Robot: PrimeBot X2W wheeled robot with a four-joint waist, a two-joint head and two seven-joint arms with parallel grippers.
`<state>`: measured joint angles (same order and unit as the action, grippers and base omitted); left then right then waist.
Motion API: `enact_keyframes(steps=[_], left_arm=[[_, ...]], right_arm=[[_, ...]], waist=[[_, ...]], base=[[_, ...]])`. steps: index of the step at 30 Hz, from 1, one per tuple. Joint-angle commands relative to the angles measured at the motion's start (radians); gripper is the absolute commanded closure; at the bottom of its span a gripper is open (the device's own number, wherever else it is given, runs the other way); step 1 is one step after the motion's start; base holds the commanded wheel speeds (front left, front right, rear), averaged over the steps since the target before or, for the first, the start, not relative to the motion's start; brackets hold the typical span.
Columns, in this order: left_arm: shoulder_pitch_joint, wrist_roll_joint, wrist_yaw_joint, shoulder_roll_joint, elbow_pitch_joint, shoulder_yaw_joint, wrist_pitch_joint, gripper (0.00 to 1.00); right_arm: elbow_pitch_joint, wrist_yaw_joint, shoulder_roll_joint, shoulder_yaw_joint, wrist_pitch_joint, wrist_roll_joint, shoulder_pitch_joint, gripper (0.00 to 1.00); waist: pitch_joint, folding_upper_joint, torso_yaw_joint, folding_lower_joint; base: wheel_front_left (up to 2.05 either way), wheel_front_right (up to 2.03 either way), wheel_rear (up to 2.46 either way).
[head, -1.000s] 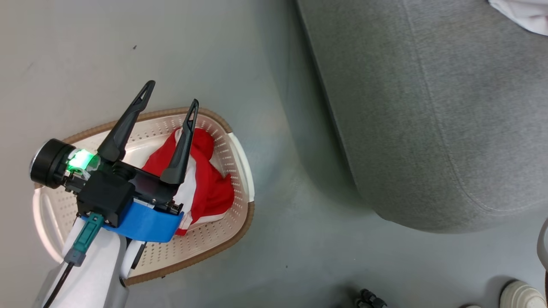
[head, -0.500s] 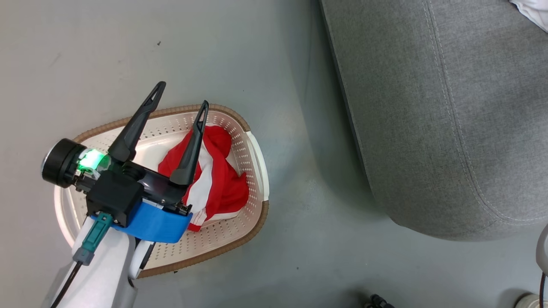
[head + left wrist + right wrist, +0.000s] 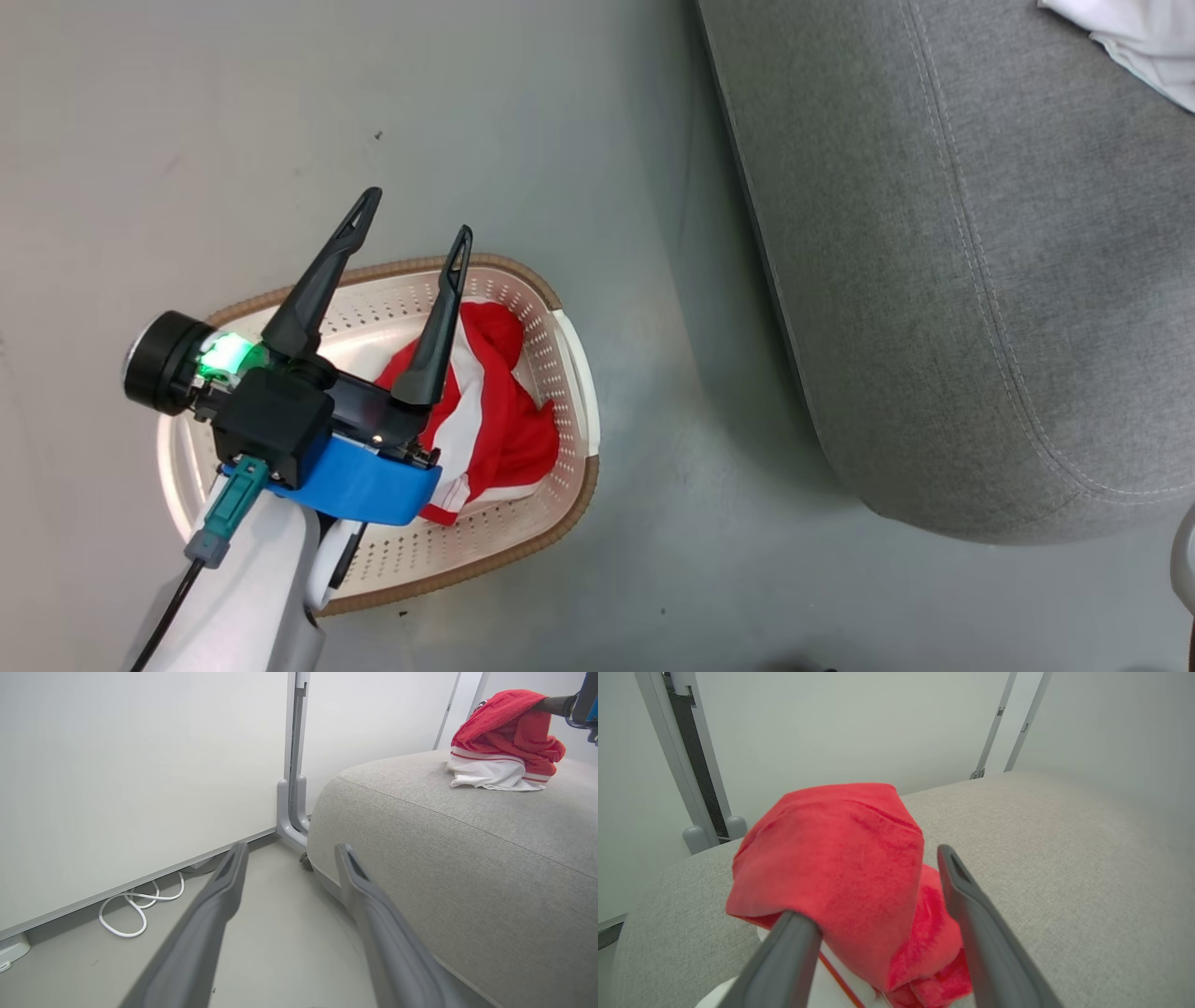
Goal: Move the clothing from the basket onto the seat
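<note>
Head view: my left claw (image 3: 417, 211) sits at the lower left of the frame, its two dark fingers spread wide and holding nothing. They point up the picture above the basket (image 3: 537, 322), which stands on the grey floor (image 3: 280, 112). Inside the basket, toward its right end, lies a crumpled red garment (image 3: 509, 429) with a white panel and thin stripe trim. One of my fingers crosses in front of it. The grey seat (image 3: 980, 280) takes up the right side of the frame, apart from the basket with bare floor between them. A bit of white cloth (image 3: 1130, 37) lies on it at the upper right corner.

Left wrist view: the fingers rise from the bottom edge, open and empty. Beyond them are the floor, a loop of white cable (image 3: 140, 905) at the lower left along the pale wall (image 3: 140, 765), and a grey post (image 3: 294, 765) at top centre. The seat's rounded end fills the right side, and on top of it at the upper right rests a second red garment (image 3: 504, 742), its white part touching the upholstery.

Right wrist view: my right claw (image 3: 873, 886) has its fingers apart — not pinched. That second garment is draped over the finger on the left of the frame, hiding its tip. The other finger stands bare just beside the cloth. The seat lies beneath and behind.
</note>
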<state>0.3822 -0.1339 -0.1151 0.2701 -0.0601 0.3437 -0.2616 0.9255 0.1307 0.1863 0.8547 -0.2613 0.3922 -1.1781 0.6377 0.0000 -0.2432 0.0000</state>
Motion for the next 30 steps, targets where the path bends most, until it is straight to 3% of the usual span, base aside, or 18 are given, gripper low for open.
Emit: enact_keyframes(steps=[1, 12, 19, 30], left_arm=[[0.005, -0.006, 0.004, -0.005, -0.005, 0.002, -0.005, 0.0], [-0.036, -0.026, 0.004, -0.057, -0.051, -0.024, -0.005, 0.0], [-0.079, -0.04, -0.002, -0.091, -0.103, -0.044, -0.005, 0.0], [-0.195, -0.058, 0.005, -0.144, -0.167, -0.117, -0.004, 0.0]], right_arm=[[0.008, 0.0, 0.008, -0.007, -0.004, 0.01, 0.021, 0.0], [-0.02, 0.0, -0.028, -0.081, -0.005, -0.024, 0.112, 0.0], [-0.088, 0.0, -0.072, -0.236, -0.005, -0.074, 0.236, 0.0], [-0.274, 0.0, -0.113, -0.465, -0.005, -0.255, 0.542, 0.0]], waist=[[-0.017, 0.0, 0.006, 0.0], [-0.134, 0.0, 0.025, 0.0], [-0.234, 0.0, 0.03, 0.0], [-0.419, 0.0, 0.08, 0.0]], base=[[0.0, 0.0, 0.0], [0.0, 0.0, 0.0], [0.0, 0.0, 0.0], [0.0, 0.0, 0.0]])
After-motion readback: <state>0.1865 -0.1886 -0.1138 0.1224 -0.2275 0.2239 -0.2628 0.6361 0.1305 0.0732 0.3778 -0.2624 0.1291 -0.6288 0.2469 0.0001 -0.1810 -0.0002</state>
